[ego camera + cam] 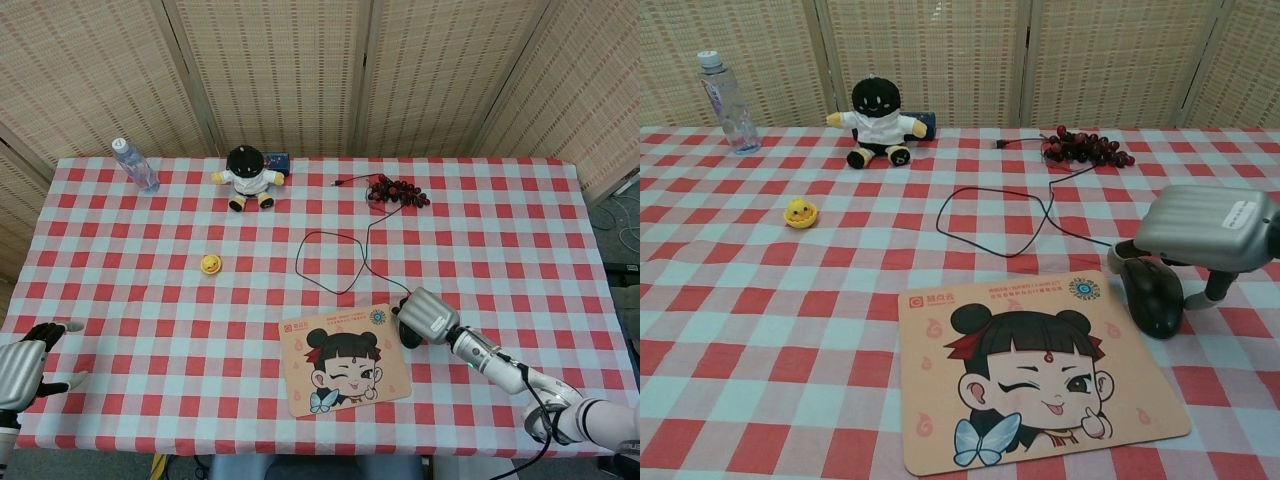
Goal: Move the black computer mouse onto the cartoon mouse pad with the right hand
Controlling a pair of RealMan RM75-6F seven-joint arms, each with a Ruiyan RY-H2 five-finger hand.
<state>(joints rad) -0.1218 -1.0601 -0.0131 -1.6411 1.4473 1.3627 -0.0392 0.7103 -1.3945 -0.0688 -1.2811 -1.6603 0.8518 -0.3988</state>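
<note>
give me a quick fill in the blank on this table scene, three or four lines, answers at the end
1. The black computer mouse lies on the checked cloth just ____ the cartoon mouse pad.
2. The right hand is poised over the ____.
3. The small yellow chick toy stands on a ____ and white tablecloth.
4. The clear plastic bottle stands ____.

Missing words: beside; mouse; red; upright

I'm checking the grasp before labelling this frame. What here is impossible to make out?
- Right hand fingers: chest view, hidden beneath its own silver back, so contact with the black computer mouse is unclear.
- Same mouse in the head view: mostly covered by that hand.
- Left hand: head view, cut off by the left edge; absent from the chest view.
- Small yellow toy: too small to identify.
</note>
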